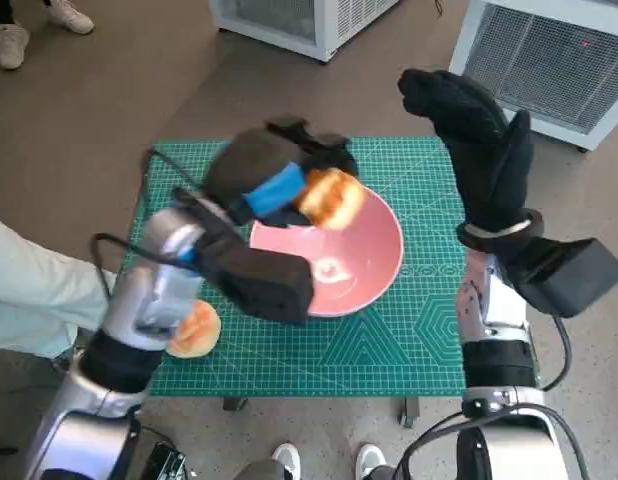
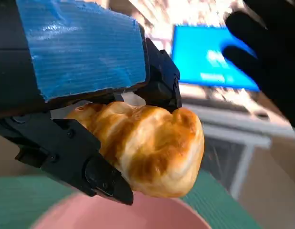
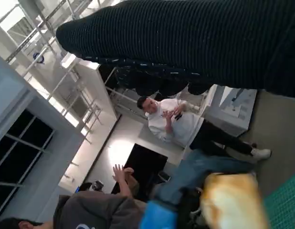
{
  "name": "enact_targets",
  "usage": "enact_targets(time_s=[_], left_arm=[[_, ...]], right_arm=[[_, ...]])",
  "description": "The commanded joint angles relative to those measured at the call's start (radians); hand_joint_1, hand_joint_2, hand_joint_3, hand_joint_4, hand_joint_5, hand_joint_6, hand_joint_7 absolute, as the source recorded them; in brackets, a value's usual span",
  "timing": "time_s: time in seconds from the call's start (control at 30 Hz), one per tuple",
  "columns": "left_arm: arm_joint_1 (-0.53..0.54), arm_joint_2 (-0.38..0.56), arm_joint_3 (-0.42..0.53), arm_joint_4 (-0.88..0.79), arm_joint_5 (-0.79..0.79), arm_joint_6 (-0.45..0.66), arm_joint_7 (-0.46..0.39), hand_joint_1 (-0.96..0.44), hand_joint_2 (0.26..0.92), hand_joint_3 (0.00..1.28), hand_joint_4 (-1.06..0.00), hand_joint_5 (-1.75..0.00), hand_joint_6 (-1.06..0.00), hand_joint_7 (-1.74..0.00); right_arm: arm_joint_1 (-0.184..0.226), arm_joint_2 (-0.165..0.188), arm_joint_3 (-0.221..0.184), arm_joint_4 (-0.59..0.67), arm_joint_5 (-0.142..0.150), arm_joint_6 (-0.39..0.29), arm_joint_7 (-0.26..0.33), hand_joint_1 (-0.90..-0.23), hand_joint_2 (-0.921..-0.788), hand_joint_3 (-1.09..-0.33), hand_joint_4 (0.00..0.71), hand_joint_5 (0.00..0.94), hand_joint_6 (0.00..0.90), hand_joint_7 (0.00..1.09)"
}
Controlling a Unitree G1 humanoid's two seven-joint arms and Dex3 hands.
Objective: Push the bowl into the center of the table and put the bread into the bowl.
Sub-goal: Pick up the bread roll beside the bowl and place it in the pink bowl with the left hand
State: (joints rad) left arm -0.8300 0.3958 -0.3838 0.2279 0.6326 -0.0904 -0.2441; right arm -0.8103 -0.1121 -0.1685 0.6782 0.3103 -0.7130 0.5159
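In the head view, a shallow pink round bowl (image 1: 354, 262) sits near the middle of the frame on the green gridded cutting mat (image 1: 409, 340) that covers the bench. The left robot hand (image 1: 274, 180), black with blue tape across its back, hangs over the bowl's upper left rim and grips a golden-brown glazed bread roll (image 1: 332, 198); the roll is above the bowl's far edge, clear of the pink surface. The left wrist view shows this hold plainly: the black fingers (image 2: 78, 162) clamp the bread roll (image 2: 147, 148) from below and the side, with the bowl's pink rim (image 2: 138, 212) beneath it.

A second round golden bun (image 1: 194, 330) lies on the mat at lower left of the head view, partly hidden by the left forearm.

The right robot hand (image 1: 479, 135), in its black knitted glove, is raised at upper right beyond the mat's right edge, fingers held together and holding nothing. In the right wrist view the glove (image 3: 195, 43) fills the top, a blurred shape that is probably the roll (image 3: 231, 200) sits at lower right, and people (image 3: 178, 121) are behind.
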Motion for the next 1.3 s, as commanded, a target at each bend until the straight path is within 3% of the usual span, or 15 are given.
enact_targets(time_s=[0.03, 0.43, 0.6, 0.63, 0.67, 0.73, 0.83, 1.07, 1.3], left_arm=[[-0.046, -0.029, -0.041, 0.119, 0.033, -0.045, 0.024, 0.00, 0.920, 0.05, -0.75, -1.12, -0.61, -1.16], [-0.093, -0.083, -0.084, 0.361, 0.057, -0.102, 0.080, 0.00, 0.920, 0.06, -0.72, -1.15, -0.60, -1.17], [-0.073, -0.085, -0.072, 0.341, 0.035, -0.073, 0.033, 0.00, 0.921, 0.13, -0.67, -1.24, -0.52, -1.22], [-0.067, -0.084, -0.068, 0.331, 0.027, -0.063, 0.016, 0.00, 0.904, 0.12, -0.57, -0.97, -0.47, -0.99], [-0.056, -0.083, -0.058, 0.312, 0.010, -0.045, -0.012, 0.00, 0.903, 0.11, -0.56, -0.83, -0.47, -0.87], [-0.041, -0.081, -0.044, 0.276, -0.019, -0.012, -0.060, -0.04, 0.886, 0.05, -0.44, -0.36, -0.43, -0.45], [-0.021, -0.072, -0.028, 0.218, -0.049, 0.029, -0.121, -0.17, 0.851, 0.02, -0.26, -0.09, -0.35, -0.17], [0.058, -0.006, 0.016, 0.003, -0.066, 0.077, -0.199, -0.36, 0.829, 0.00, -0.19, -0.01, -0.32, -0.06], [0.154, 0.080, 0.107, -0.202, -0.127, 0.076, -0.257, -0.39, 0.814, 0.00, -0.19, 0.00, -0.33, -0.04]], right_arm=[[0.032, 0.000, 0.002, -0.015, 0.002, 0.023, 0.003, -0.755, -0.921, -0.749, 0.232, 0.003, 0.044, 0.54], [0.046, 0.002, 0.001, -0.032, -0.002, 0.023, -0.004, -0.752, -0.921, -0.747, 0.234, 0.003, 0.048, 0.54], [0.047, -0.002, -0.003, -0.029, 0.001, 0.023, -0.003, -0.742, -0.921, -0.746, 0.234, 0.003, 0.051, 0.53], [0.047, -0.003, -0.003, -0.029, 0.002, 0.024, -0.002, -0.740, -0.921, -0.745, 0.235, 0.003, 0.052, 0.53], [0.047, -0.003, -0.004, -0.028, 0.002, 0.024, -0.002, -0.739, -0.921, -0.745, 0.235, 0.004, 0.052, 0.53], [0.047, -0.003, -0.005, -0.027, 0.002, 0.025, -0.003, -0.737, -0.921, -0.742, 0.237, 0.004, 0.055, 0.53], [0.048, -0.001, -0.004, -0.028, -0.002, 0.024, -0.007, -0.735, -0.921, -0.740, 0.238, 0.004, 0.058, 0.52], [0.053, 0.008, 0.002, -0.043, -0.007, 0.028, -0.016, -0.740, -0.921, -0.741, 0.237, 0.003, 0.061, 0.52], [0.053, 0.008, 0.005, -0.047, -0.004, 0.031, -0.015, -0.745, -0.921, -0.742, 0.237, 0.002, 0.062, 0.51]])
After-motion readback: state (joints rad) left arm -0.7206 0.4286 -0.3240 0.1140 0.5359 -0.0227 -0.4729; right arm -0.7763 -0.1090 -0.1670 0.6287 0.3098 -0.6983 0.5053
